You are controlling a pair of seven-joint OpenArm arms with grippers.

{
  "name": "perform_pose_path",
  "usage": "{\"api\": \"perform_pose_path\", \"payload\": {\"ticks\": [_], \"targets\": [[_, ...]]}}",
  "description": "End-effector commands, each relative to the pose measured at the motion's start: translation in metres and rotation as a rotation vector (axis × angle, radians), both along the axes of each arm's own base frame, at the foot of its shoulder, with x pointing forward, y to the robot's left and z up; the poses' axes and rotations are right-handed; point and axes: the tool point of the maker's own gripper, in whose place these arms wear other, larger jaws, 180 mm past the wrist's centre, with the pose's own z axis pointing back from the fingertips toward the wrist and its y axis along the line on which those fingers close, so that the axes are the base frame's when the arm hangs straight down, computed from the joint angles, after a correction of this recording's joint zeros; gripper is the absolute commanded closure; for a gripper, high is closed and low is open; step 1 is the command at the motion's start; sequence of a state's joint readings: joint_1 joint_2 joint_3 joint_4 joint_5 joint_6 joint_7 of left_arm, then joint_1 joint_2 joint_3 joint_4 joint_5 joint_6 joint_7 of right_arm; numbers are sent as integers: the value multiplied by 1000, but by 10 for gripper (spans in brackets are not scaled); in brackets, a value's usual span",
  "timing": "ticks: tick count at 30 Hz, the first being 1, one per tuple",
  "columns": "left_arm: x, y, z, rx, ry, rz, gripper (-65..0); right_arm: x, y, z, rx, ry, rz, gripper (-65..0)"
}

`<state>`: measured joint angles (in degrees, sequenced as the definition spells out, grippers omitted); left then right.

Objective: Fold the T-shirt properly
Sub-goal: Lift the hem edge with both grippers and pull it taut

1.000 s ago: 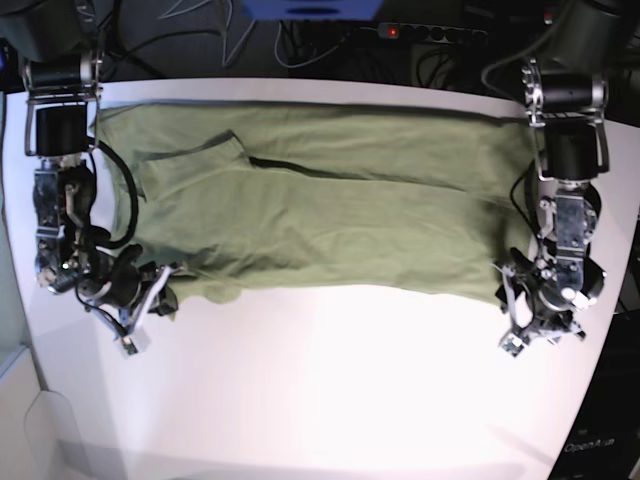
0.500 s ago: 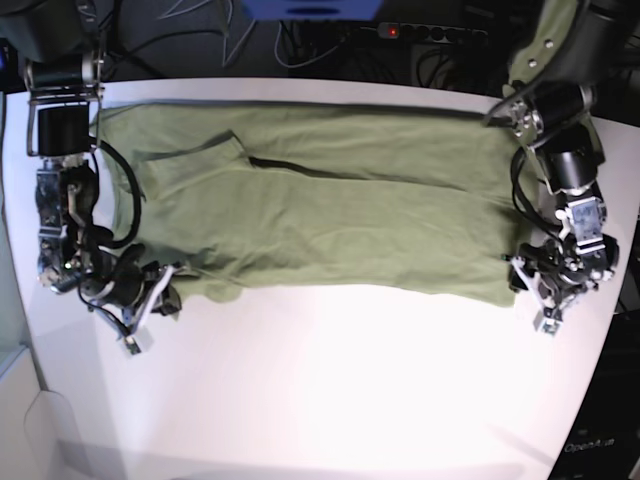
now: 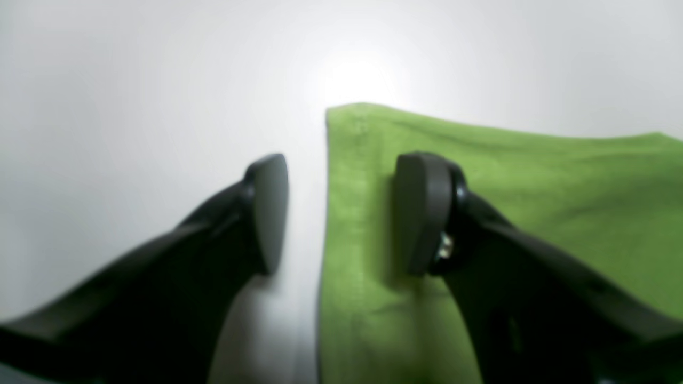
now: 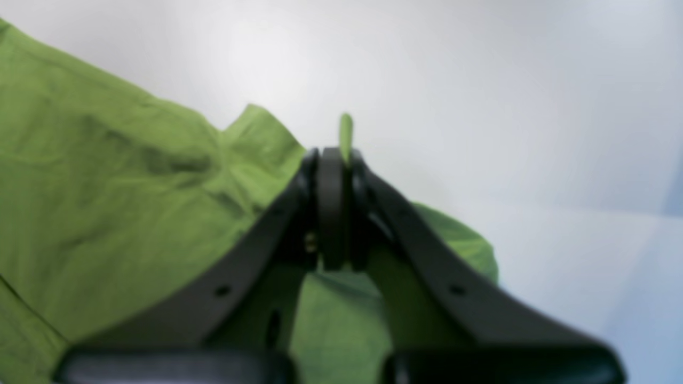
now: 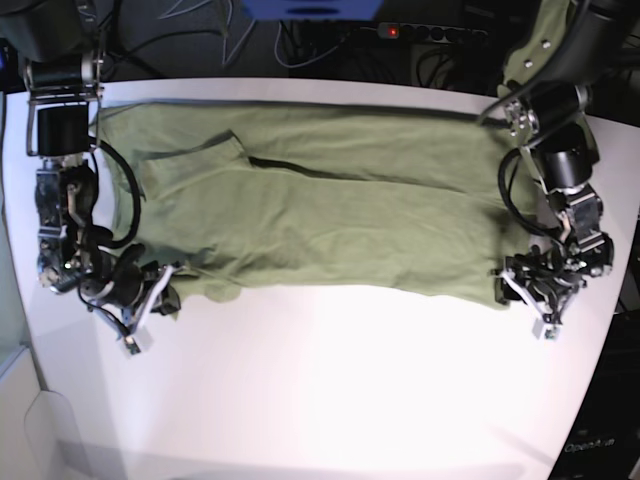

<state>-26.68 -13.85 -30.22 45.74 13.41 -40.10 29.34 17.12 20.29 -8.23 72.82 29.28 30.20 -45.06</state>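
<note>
The olive-green T-shirt (image 5: 330, 200) lies spread wide across the white table (image 5: 320, 400), its near edge wrinkled. On the base view's right, my left gripper (image 5: 522, 298) stands open at the shirt's near corner. In the left wrist view the left gripper (image 3: 344, 213) straddles the hem of the T-shirt (image 3: 533, 186), one finger (image 3: 267, 213) over bare table and the other on the cloth. On the base view's left, my right gripper (image 5: 158, 298) is shut on the shirt's near corner. The right wrist view shows that right gripper (image 4: 333, 157) pinching a fold of the T-shirt (image 4: 106, 186), a sliver poking past the tips.
A power strip (image 5: 430, 32) and cables lie behind the table's far edge. The table's right edge (image 5: 625, 290) runs close to my left arm, and its left edge is close to my right arm.
My left arm has swung and its gripper has moved down and inward from bare table to the shirt's near corner, still open. The right arm and shirt have barely moved.
</note>
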Motion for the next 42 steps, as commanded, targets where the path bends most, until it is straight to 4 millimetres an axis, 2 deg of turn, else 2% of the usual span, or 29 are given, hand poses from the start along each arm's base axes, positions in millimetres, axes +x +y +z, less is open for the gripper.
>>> {"api": "perform_pose_path", "payload": {"ticks": [1, 7, 13, 18, 24, 32, 34, 38, 39, 42], "targets": [[17, 7, 23, -1, -72, 14, -314, 14, -2, 21, 11, -64, 3, -13], [18, 4, 23, -16, -80, 16, -314, 13, -2, 21, 11, -62, 3, -13], [16, 16, 25, -41, -95, 70, -314, 13, -2, 20, 11, -61, 2, -13], [12, 14, 20, -44, -81, 74, -314, 13, -2, 20, 11, -61, 2, -13], [-1, -2, -10, -105, -4, 69, -314, 13, -2, 20, 11, -61, 2, -13], [-4, -5, -16, -113, 17, 67, -306, 13, -2, 21, 11, -62, 3, -13], [-4, -7, -16, -117, 19, 60, -273, 13, -2, 21, 11, -62, 3, -13], [-6, -9, -19, -115, 27, 55, -82, 14, -3, 21, 11, -64, 2, -13], [-8, -9, -20, -115, 32, 54, -52, 14, -3, 21, 11, -64, 2, -13], [-9, -8, -22, -107, 38, 51, -41, 14, -3, 21, 11, -64, 2, -13]]}}
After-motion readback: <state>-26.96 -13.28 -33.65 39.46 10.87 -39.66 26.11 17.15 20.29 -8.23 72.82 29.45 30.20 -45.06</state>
